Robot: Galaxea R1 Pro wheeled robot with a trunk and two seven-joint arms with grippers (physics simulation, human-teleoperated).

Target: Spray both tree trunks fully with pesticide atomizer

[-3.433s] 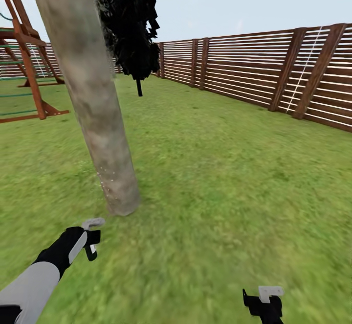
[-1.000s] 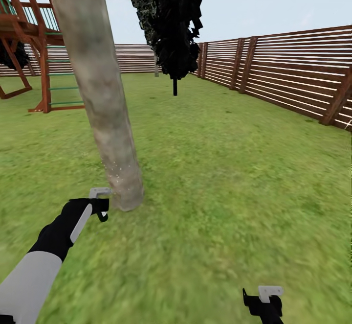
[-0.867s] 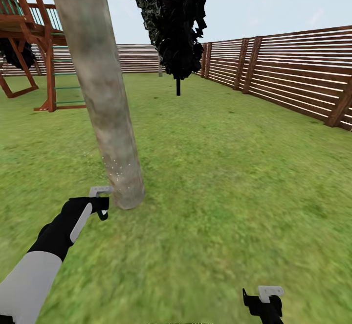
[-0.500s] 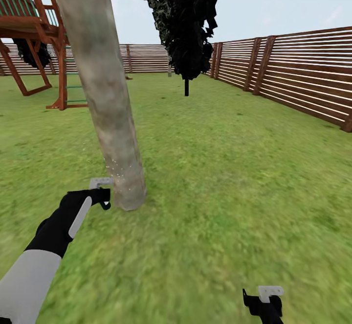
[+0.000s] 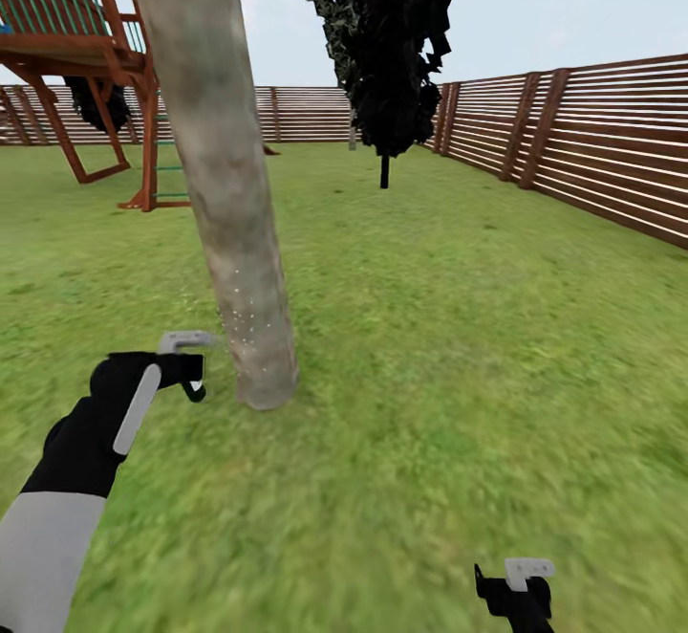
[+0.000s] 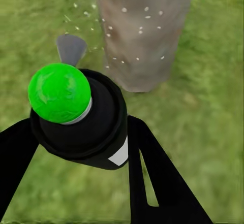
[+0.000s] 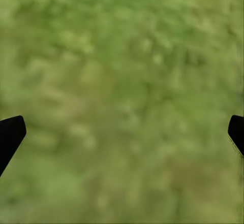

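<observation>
The left gripper (image 5: 186,365) has its fingers clamped around the sprayer (image 6: 76,117), a dark bottle with a bright green cap in the wrist view. From the same view you can see its grey nozzle (image 5: 183,338) pointing at the tree trunk (image 5: 234,231), right down near the base. The nozzle sits just beside the bark, not touching. There's a scatter of tiny white droplets (image 5: 241,325) on the lower trunk, and the wrist camera shows the same specks (image 6: 140,31) over the mottled grey-brown bark.

The right gripper (image 5: 516,595) hangs low over the grass (image 5: 459,327), well apart from the tree, fingers spread wide with nothing between them.

Further back there's a thin-stemmed black conifer (image 5: 387,40), a wooden play frame (image 5: 96,50) off to the left, and a slatted wooden fence (image 5: 592,150) running along the right side and the back.
</observation>
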